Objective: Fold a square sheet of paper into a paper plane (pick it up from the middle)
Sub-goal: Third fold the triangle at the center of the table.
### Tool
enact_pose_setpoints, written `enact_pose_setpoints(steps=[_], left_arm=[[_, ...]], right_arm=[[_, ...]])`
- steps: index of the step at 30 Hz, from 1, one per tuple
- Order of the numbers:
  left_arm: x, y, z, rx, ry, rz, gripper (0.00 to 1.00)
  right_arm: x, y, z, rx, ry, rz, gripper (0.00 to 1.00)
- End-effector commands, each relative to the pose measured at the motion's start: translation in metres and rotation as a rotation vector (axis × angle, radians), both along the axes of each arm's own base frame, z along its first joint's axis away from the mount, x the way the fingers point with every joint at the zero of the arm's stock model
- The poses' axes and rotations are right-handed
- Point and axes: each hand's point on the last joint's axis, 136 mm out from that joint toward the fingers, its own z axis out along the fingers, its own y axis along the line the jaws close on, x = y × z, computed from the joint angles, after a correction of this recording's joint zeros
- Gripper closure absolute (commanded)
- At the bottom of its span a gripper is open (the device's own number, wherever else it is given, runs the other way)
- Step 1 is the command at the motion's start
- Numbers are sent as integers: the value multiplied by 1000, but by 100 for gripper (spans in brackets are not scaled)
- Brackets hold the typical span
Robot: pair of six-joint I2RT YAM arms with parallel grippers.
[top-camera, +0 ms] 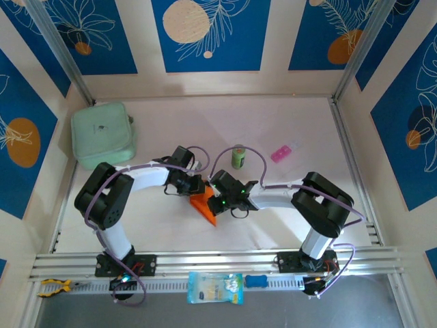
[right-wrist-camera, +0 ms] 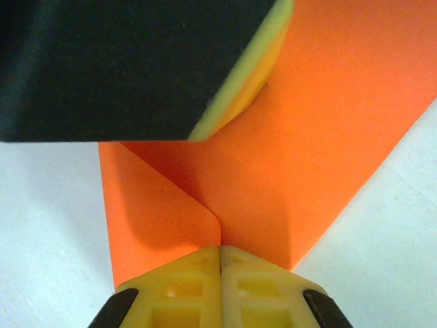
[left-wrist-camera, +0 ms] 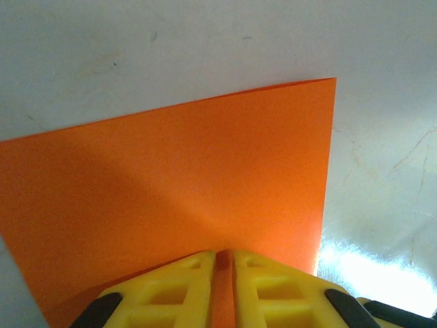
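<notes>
Pinching the orange sheet point(top-camera: 205, 205) with right gripper; left gripper point(top-camera: 194, 186) is over it, fingers slightly apart. From the right wrist, a folded flap; from the left, flat paper. Just beyond the sheet, a green can point(top-camera: 237, 157); right of the sheet, a pink packet point(top-camera: 285, 152); far left of the sheet, a mint pouch point(top-camera: 104, 134). Underneath, white table point(top-camera: 273, 116); around, blue-patterned walls point(top-camera: 212, 34).
</notes>
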Motion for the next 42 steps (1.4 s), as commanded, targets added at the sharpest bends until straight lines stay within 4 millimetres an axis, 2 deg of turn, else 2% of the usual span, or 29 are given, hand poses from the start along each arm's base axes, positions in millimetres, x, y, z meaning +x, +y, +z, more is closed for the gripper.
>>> enact_pose_setpoints(steps=[1, 11, 20, 26, 32, 34, 38, 42], left_arm=[[1, 4, -3, 17, 3, 5, 85], [1, 4, -4, 14, 1, 12, 86], [5, 0, 3, -6, -13, 6, 85], [15, -4, 20, -21, -57, 13, 82], [23, 3, 42, -10, -129, 59, 73], [20, 8, 47, -7, -145, 81, 73], [5, 19, 55, -36, -154, 141, 79], [-16, 13, 73, -199, -140, 175, 89]], right_arm=[[-4, -9, -11, -34, 25, -20, 96], [-7, -10, -14, -30, 32, -21, 96], [-7, -11, -16, -35, 34, -22, 96], [-8, -13, -18, -40, 37, -24, 96], [-9, -12, -20, -40, 42, -24, 96], [-8, -11, -19, -37, 40, -25, 96], [-8, -12, -19, -39, 39, -28, 96], [-10, -13, -19, -44, 36, -34, 96]])
